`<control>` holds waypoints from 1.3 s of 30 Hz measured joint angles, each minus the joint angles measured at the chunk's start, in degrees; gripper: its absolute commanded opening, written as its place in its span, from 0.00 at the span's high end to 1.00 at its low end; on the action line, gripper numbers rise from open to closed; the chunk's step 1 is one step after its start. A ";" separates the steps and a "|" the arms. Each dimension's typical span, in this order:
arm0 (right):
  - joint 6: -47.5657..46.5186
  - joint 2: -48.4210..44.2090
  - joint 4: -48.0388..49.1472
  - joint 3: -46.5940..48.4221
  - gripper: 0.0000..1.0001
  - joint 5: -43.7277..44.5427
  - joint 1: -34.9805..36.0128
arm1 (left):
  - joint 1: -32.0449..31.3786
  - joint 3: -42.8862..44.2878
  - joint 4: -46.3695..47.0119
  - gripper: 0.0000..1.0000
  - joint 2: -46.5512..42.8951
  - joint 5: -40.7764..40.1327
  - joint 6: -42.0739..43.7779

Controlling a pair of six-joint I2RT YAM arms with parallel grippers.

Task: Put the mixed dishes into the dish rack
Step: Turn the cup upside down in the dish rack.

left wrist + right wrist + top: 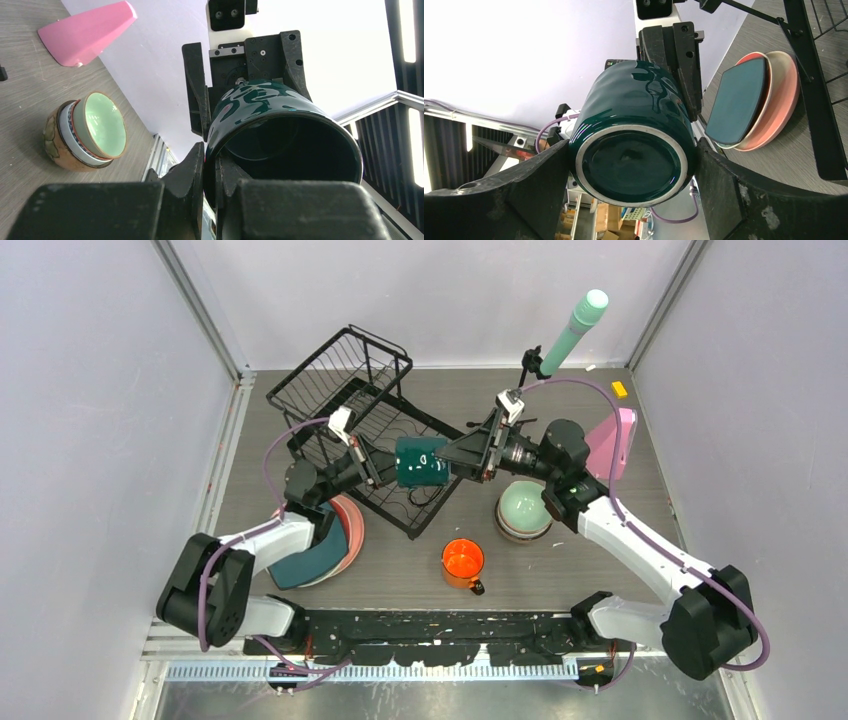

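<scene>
A dark green mug hangs on its side above the near end of the black wire dish rack, held between both arms. My left gripper is shut on the mug's rim; in the left wrist view its fingers pinch the wall of the mug from outside and inside. My right gripper spans the mug's base, with both fingers touching its sides. An orange mug stands on the table in front. Stacked bowls with a mint one on top sit to the right. Plates are stacked on the left.
A pink wedge lies at the right behind my right arm. A mint cylinder on a black tripod stands at the back right, with a small yellow block near it. The rack's raised basket is at its far end.
</scene>
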 measured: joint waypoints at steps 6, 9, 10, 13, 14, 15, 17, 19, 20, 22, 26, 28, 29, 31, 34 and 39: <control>-1.86 -0.44 -2.05 0.50 0.10 1.01 1.49 | 0.20 -0.72 -2.05 1.00 -1.84 -0.02 1.49; -2.45 -0.31 -2.54 1.11 0.08 1.55 1.88 | 0.39 -0.72 -3.17 1.00 -2.82 -0.39 2.27; -2.56 -0.26 -2.49 1.16 0.05 1.77 2.01 | 0.44 -0.74 -3.37 1.00 -2.97 -0.46 2.47; -2.80 -0.20 -2.43 1.16 0.03 2.08 2.19 | 0.46 -0.74 -4.24 1.00 -3.41 -0.72 2.95; -3.02 -0.13 -2.47 1.16 0.02 2.19 2.23 | 0.44 -0.74 -4.42 1.00 -3.52 -0.85 3.02; -3.17 0.04 -2.47 1.16 0.02 2.16 2.34 | 0.42 -0.74 -4.57 1.00 -3.58 -0.92 3.04; -3.17 0.39 -2.34 1.16 0.02 1.95 2.67 | 0.37 -0.76 -4.85 1.00 -3.58 -0.94 3.08; -3.21 0.68 -2.10 1.16 0.02 1.62 2.82 | 0.35 -0.76 -5.01 1.00 -3.58 -0.90 3.10; -3.39 0.70 -2.08 1.16 0.03 1.44 2.82 | 0.33 -0.76 -5.05 1.00 -3.58 -0.87 3.10; -3.63 0.70 -2.10 1.16 0.07 1.20 2.82 | 0.24 -0.76 -5.07 1.00 -3.58 -0.87 3.10; -4.24 0.70 -2.10 1.16 0.19 1.25 2.86 | 0.24 -0.76 -5.14 1.00 -3.69 -0.90 3.26; -4.31 0.70 -2.08 1.16 0.28 1.22 2.89 | 0.24 -0.83 -5.22 1.00 -3.93 -1.01 3.34; -4.44 0.70 -2.05 1.16 0.30 1.22 2.93 | 0.24 -0.87 -5.38 1.00 -4.09 -1.05 3.52; -4.63 0.70 -2.10 1.16 0.36 1.20 2.99 | 0.24 -0.87 -6.08 0.99 -4.42 -1.05 4.02; -4.76 0.70 -2.29 1.16 0.46 1.22 3.10 | 0.24 -0.87 -7.63 0.90 -5.25 -1.11 4.68; -6.27 0.68 -3.93 1.16 0.52 1.79 3.50 | 0.13 -0.90 -12.63 0.70 -7.04 -1.97 7.13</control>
